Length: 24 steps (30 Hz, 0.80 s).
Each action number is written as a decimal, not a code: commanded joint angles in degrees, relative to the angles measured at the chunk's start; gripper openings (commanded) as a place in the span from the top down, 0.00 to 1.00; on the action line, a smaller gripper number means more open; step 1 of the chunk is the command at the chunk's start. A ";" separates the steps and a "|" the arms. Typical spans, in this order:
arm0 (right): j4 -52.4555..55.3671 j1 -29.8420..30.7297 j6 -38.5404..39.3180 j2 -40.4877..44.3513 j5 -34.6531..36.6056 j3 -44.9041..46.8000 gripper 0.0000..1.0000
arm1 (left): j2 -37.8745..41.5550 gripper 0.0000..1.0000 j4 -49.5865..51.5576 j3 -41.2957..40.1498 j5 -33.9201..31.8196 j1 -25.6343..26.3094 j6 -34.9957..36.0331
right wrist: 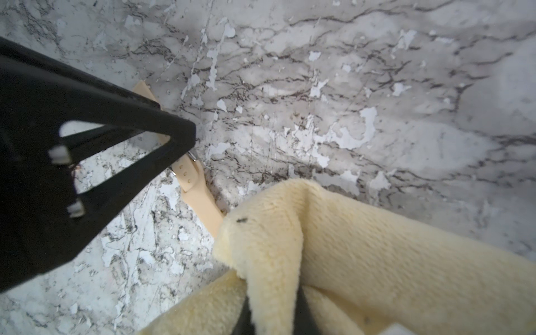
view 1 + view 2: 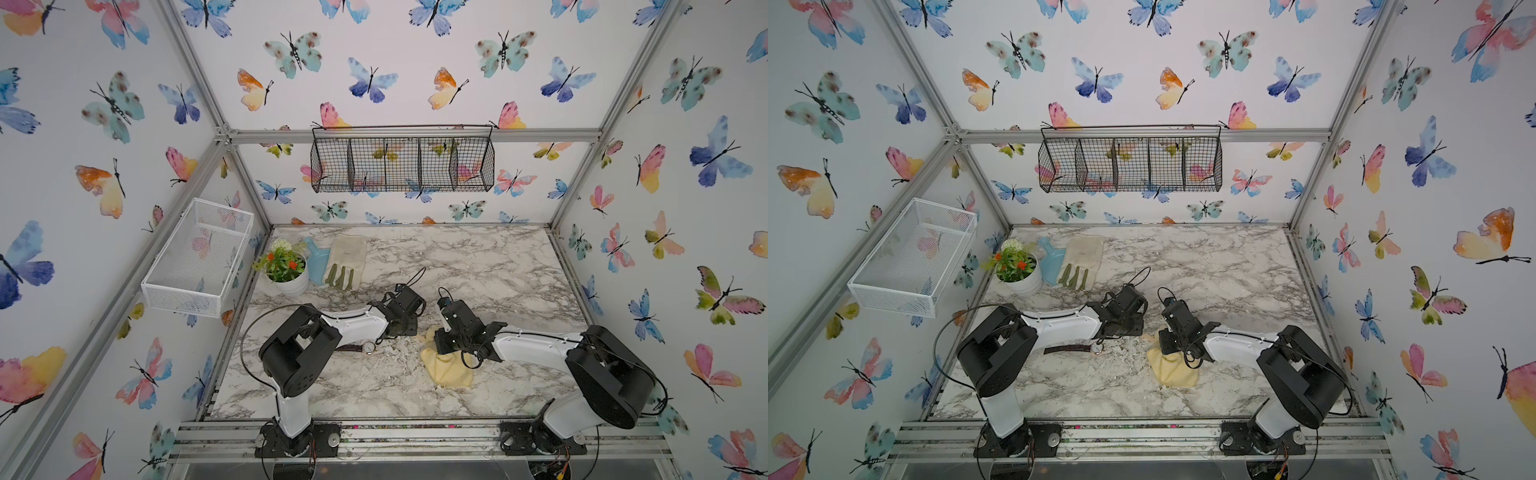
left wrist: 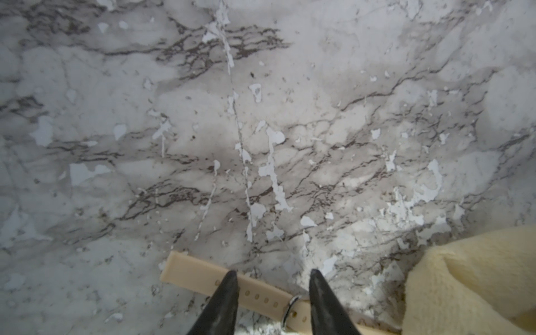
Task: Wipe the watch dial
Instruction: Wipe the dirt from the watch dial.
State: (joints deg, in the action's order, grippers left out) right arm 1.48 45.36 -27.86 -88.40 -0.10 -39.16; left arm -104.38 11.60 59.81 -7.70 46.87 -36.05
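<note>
- Nearest: yellow cloth (image 2: pixel 446 370) bunched, pinched tight in right claw (image 1: pixel 274 314).
- Just beside it, watch (image 2: pixel 368 347) lying flat, dial (image 2: pixel 1097 348) up.
- Beyond: left claw (image 3: pixel 272 280) half-spread, tips over the strap (image 3: pixel 197 268) — best to press strap down firmly, then drag cloth squarely across dial.

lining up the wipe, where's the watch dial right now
In both top views the watch dial lies on the marble table near the left gripper, with the yellow cloth to its right.
</note>
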 commanded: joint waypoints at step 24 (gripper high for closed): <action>15.21 0.31 0.47 8.07 9.04 2.07 0.98 | -3.29 0.78 3.17 -7.05 -8.27 0.04 3.80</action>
State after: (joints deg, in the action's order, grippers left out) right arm 11.42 45.47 -27.53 -81.97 5.56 -37.65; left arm -103.66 7.86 56.25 -13.47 47.97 -32.14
